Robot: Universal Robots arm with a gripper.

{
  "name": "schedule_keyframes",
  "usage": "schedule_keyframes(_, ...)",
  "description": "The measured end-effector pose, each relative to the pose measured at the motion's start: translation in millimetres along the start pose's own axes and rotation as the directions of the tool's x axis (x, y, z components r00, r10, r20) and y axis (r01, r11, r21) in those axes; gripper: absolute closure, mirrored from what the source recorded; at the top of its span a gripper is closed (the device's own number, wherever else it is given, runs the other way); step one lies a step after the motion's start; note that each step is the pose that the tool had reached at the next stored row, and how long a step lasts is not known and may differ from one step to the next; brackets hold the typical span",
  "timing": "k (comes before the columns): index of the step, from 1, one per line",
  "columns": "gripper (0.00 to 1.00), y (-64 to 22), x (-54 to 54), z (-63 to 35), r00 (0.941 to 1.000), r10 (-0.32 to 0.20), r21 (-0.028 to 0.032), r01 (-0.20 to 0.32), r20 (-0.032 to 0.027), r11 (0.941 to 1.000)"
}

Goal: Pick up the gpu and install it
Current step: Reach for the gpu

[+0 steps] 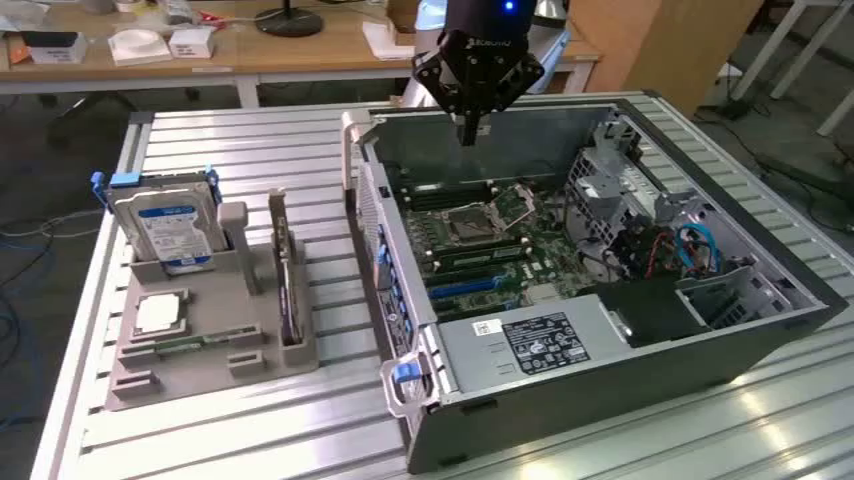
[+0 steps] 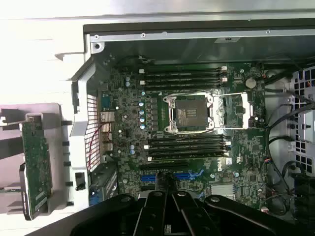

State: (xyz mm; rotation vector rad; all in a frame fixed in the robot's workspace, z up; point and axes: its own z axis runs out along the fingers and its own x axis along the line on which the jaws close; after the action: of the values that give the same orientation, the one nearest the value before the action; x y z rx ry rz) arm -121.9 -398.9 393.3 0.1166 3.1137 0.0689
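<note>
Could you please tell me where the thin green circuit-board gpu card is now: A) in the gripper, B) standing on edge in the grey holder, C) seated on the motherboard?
B: the gpu stands edge-on in the grey holder beside the dark computer case; the shut black gripper hangs empty above the case.

Arm (image 1: 489,14) above the gripper (image 1: 469,137) cut off at the exterior view's top; hard drive (image 1: 168,226) label illegible.

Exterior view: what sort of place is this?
Probably a robotics lab or workshop: an open computer case on a slatted aluminium table, a grey parts holder with a hard drive, cluttered wooden desks behind.
</note>
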Motion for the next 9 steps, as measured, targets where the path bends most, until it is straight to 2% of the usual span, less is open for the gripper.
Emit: schedule_keyframes(9, 0.90, 0.0, 0.1, 0.0, 1.0000, 0.000, 0.0000, 0.000, 0.0000, 1.0000)
